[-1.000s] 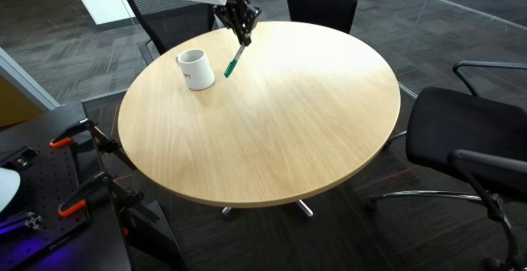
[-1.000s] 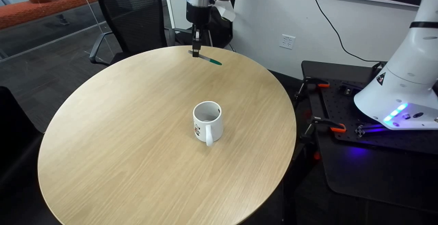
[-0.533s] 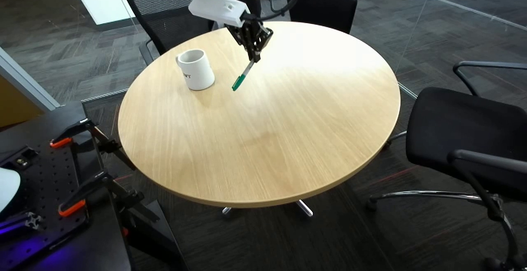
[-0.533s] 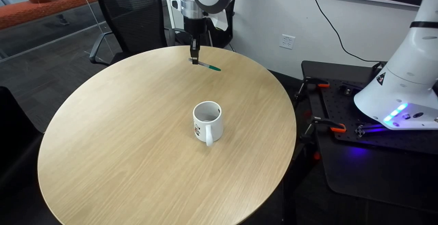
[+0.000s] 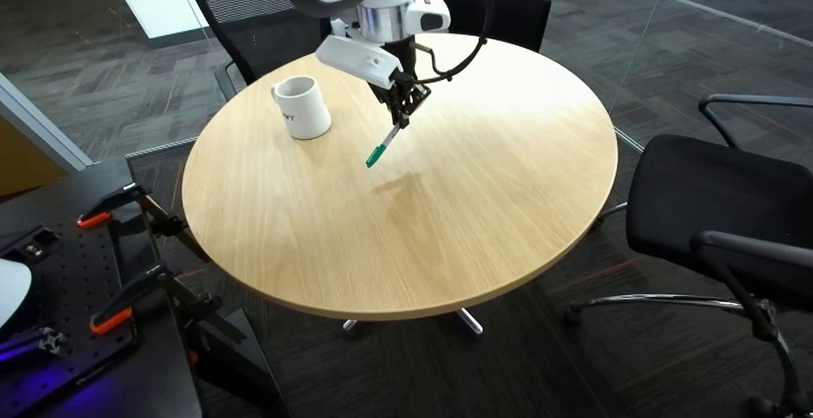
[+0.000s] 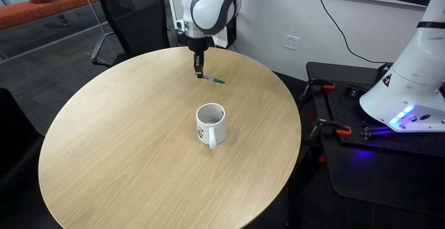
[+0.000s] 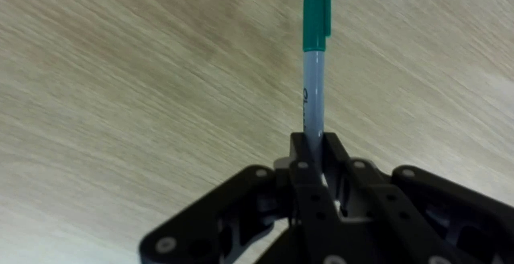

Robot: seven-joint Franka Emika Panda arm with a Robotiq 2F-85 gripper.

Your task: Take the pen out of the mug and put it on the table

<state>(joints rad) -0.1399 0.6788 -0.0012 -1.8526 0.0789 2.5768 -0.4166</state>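
Observation:
The pen has a green cap and a grey-white barrel. My gripper is shut on its barrel, and the capped end sticks out past the fingers, as the wrist view shows. In both exterior views the gripper holds the pen tilted, cap lower, above the round light wood table. A shadow lies on the tabletop apart from the pen. The white mug stands upright on the table, away from the gripper, and its inside looks empty in an exterior view.
Black chairs stand round the table. A black side table with orange-tipped clamps and the robot's base is beside the round table.
My gripper has moved lower with the pen still in it, and slightly to the right in an exterior view. Its shadow now shows more clearly on the tabletop. The mug has not moved.

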